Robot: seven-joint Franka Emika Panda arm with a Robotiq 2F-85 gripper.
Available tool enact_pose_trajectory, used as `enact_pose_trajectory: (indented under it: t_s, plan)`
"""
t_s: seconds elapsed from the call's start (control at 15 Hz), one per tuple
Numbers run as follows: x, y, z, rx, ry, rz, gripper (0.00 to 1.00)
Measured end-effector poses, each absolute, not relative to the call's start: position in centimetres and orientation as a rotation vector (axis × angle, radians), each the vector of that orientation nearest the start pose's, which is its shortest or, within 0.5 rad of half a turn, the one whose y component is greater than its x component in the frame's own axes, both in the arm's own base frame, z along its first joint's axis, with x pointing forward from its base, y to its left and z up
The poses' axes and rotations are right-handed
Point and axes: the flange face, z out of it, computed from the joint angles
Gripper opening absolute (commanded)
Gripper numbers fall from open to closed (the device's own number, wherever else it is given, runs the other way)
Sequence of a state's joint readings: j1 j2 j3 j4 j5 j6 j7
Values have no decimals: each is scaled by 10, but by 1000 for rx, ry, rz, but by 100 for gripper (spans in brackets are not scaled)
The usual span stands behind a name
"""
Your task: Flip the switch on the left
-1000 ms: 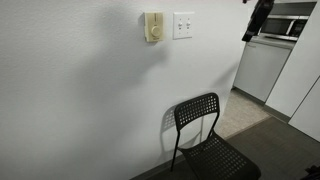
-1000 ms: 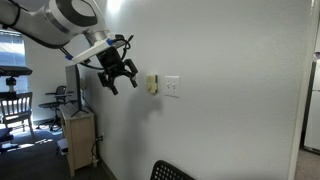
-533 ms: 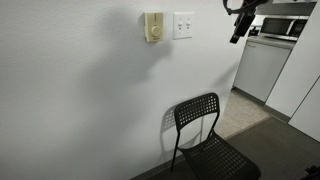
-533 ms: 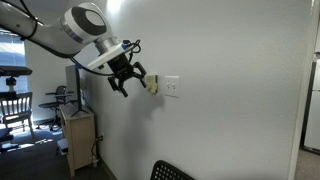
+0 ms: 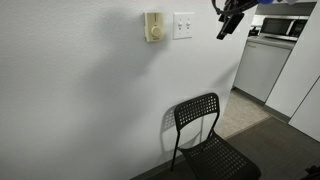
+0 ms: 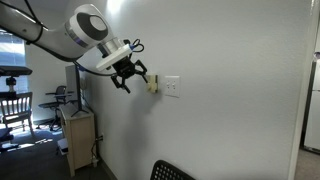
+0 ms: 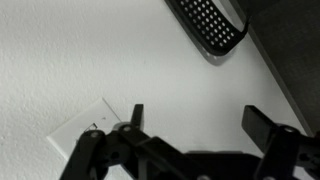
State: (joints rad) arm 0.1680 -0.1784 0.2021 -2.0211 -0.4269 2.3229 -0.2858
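Note:
A square white wall plate [image 5: 183, 25] with two small toggles hangs on the white wall. The switch [image 5: 179, 25] is its left-hand toggle, too small to tell its position. The plate also shows in an exterior view [image 6: 171, 87] and at the lower left of the wrist view [image 7: 85, 142]. My gripper [image 5: 227, 22] is open and empty. It hangs in the air off the plate's right side, apart from the wall. In an exterior view the gripper [image 6: 134, 76] points at the wall near the plate. In the wrist view the open fingers [image 7: 200, 120] frame bare wall.
A beige box with a round dial [image 5: 153, 27] is mounted just left of the plate. A black perforated chair [image 5: 205, 135] stands against the wall below. White cabinets [image 5: 262, 65] stand to the right. A small wooden cabinet [image 6: 79, 140] stands by the wall.
My gripper has moved along the wall toward the wall plate and is now closer to it. It stays open. The plate and toggles look unchanged.

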Motion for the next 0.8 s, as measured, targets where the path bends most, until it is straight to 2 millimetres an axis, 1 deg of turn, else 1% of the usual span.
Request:
enact_pose_trajectory:
  t_s: [0.2,0.33,0.6,0.73,0.8]
  plan:
    - [534,216,587,-2947,-1687,-969,100]
    - [556,228,585,-2852,-1848,-990,100]
    - [600,242,564,-2704,-2175,-907,100]
    - [620,244,555,-2638,-2345,-860,100]
    - [628,243,554,-2625,-2422,-836,100]
